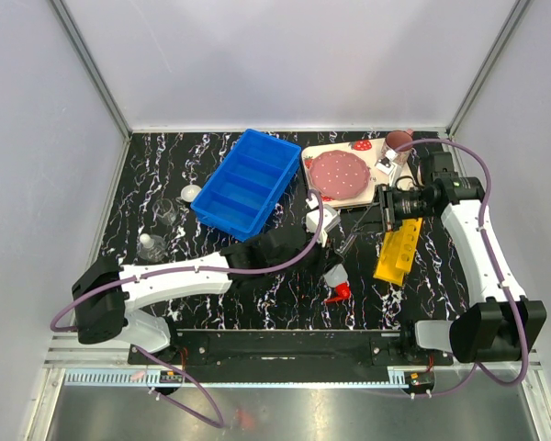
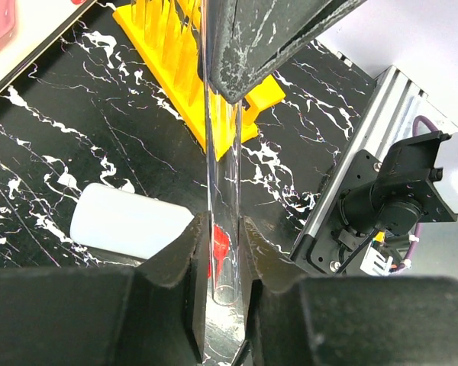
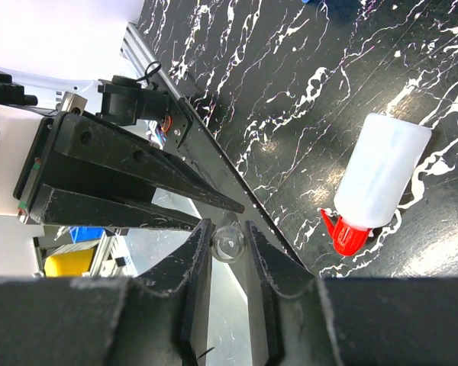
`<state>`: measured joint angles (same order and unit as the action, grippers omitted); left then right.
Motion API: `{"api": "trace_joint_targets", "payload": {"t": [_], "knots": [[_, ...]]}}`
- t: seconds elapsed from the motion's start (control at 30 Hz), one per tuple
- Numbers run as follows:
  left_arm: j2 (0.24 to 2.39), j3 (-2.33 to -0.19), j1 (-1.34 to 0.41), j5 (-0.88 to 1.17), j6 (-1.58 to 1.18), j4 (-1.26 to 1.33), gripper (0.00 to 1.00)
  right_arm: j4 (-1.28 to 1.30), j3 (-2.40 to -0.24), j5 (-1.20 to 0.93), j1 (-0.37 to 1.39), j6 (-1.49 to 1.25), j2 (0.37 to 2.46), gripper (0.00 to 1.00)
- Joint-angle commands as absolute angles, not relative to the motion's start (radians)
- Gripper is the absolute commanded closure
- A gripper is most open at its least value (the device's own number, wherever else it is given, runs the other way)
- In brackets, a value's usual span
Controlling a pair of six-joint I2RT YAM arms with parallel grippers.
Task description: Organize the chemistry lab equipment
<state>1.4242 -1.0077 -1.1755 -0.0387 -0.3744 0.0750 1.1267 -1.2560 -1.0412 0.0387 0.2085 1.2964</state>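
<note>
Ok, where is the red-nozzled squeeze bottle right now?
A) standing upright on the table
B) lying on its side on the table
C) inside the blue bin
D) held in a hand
B: the squeeze bottle lies on its side on the black table.

A thin clear tube (image 2: pixel 220 191) is held off the surface. The translucent white squeeze bottle (image 1: pixel 334 274) lies on its side, red nozzle nearward, near the flat-lying yellow rack (image 1: pixel 397 248). Clear beakers (image 1: pixel 168 213) sit well left.
</note>
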Motion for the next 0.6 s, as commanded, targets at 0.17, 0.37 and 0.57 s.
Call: {"api": "trace_joint_targets", "payload": {"t": [0.17, 0.37, 0.57], "knots": [[1.339, -0.979, -1.183, -0.094, -0.382, 0.146, 0.37, 1.097, -1.221, -0.971, 0.032, 0.219, 1.164, 0.77], [1.23, -0.911, -1.18, -0.178, -0.384, 0.112, 0.16, 1.083, -1.187, -0.875, -0.046, 0.241, 1.077, 0.77], [1.072, -0.802, -1.141, -0.273, -0.397, 0.003, 0.11, 1.08, -1.196, -0.657, -0.112, 0.278, 0.974, 0.77]]}}
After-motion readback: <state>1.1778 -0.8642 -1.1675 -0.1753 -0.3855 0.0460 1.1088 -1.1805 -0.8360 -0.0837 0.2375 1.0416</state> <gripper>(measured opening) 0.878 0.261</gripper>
